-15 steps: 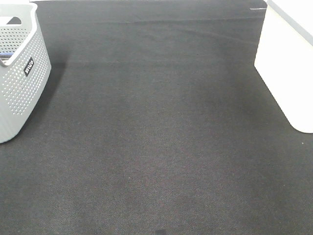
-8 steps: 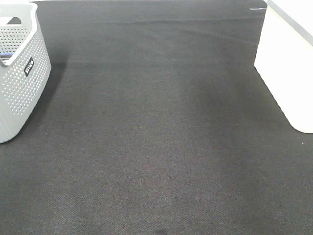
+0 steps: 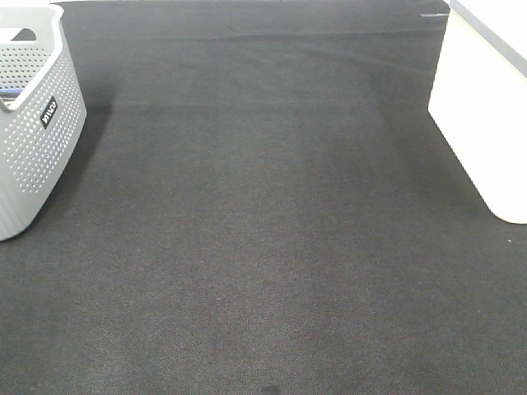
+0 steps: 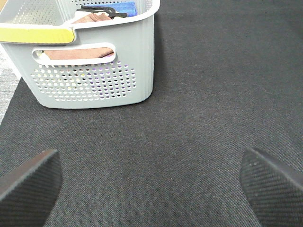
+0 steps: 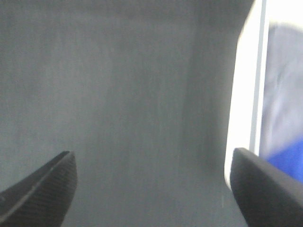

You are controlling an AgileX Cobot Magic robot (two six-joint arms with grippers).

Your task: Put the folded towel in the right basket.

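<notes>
No folded towel lies on the black mat point(image 3: 263, 230). The right basket point(image 3: 486, 123) is white and stands at the right edge; its wall shows in the right wrist view point(image 5: 244, 94), with a blurred blue patch point(image 5: 289, 156) beyond its rim that I cannot identify. The left grey perforated basket point(image 3: 37, 148) holds a pinkish-brown cloth point(image 4: 80, 53), seen through its handle slot. My left gripper point(image 4: 149, 161) is open and empty above the mat, short of the grey basket point(image 4: 94, 80). My right gripper point(image 5: 152, 158) is open and empty beside the white basket. Neither gripper shows in the exterior view.
The grey basket also holds a blue item point(image 4: 124, 8) and a black item point(image 4: 97, 10), and has a yellow strip point(image 4: 35, 34) on its rim. The mat's edge and a pale floor point(image 4: 7, 80) lie beside that basket.
</notes>
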